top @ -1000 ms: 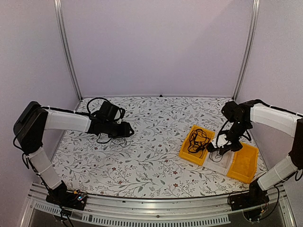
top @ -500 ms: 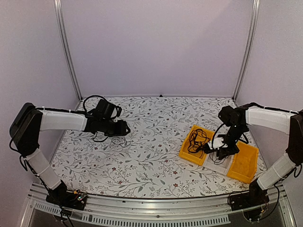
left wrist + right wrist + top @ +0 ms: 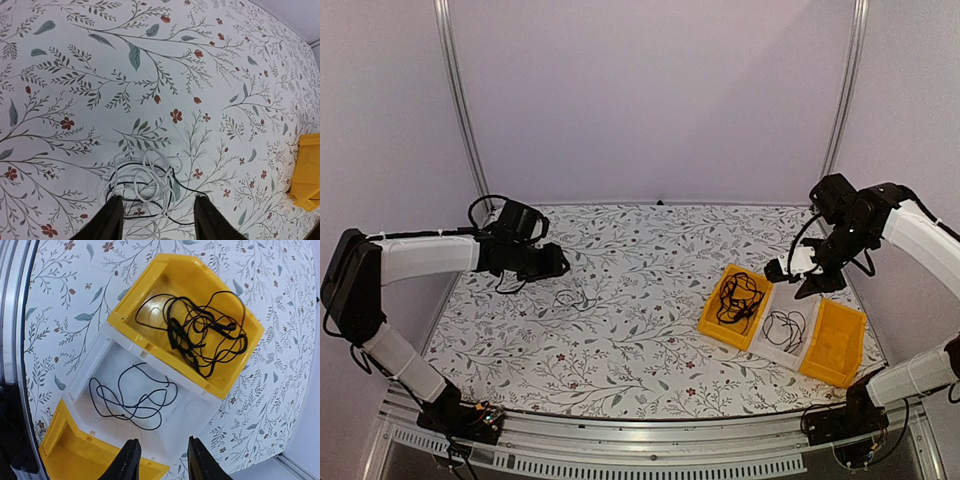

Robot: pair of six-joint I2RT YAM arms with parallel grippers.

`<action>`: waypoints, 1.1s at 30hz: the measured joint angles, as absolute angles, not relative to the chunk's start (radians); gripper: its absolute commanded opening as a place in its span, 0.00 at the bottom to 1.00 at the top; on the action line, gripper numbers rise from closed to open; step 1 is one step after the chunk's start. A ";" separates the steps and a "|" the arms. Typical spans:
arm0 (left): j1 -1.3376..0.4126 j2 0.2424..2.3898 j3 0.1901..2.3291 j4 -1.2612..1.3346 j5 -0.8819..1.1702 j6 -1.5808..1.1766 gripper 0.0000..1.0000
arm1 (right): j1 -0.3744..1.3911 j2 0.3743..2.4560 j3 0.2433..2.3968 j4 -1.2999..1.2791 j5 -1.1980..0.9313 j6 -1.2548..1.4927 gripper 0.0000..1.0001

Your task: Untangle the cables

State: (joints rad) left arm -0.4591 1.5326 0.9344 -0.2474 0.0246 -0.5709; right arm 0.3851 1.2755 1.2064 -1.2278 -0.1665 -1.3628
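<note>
The left gripper (image 3: 158,202) hangs over the left part of the flowered table (image 3: 640,345), its two fingers (image 3: 112,220) spread wide and holding nothing; in the left wrist view a white cable (image 3: 150,175) lies in loose loops on the cloth just past the fingertips, with a thin black cable (image 3: 187,187) running through and under those loops; the two are plainly mixed together; from above this small bundle (image 3: 570,298) shows near the gripper (image 3: 555,263), towards the table's middle.

The right gripper (image 3: 162,450) is raised above three bins at the right side of the table, its fingers (image 3: 129,462) also apart and empty; from above it (image 3: 782,270) sits over the far edge of the bins. A yellow bin (image 3: 247,322) holds a dense black tangle (image 3: 202,337) of several cords; touching it, a white bin (image 3: 200,412) holds a single black cord (image 3: 132,400) in open loops; a second yellow bin (image 3: 75,455) stands against the white one on its other side; only part of it shows in the wrist view.
</note>
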 measured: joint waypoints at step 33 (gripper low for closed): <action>-0.429 1.617 0.908 -0.326 0.124 -0.653 0.49 | 0.800 2.366 1.927 -0.482 -0.590 -0.076 0.45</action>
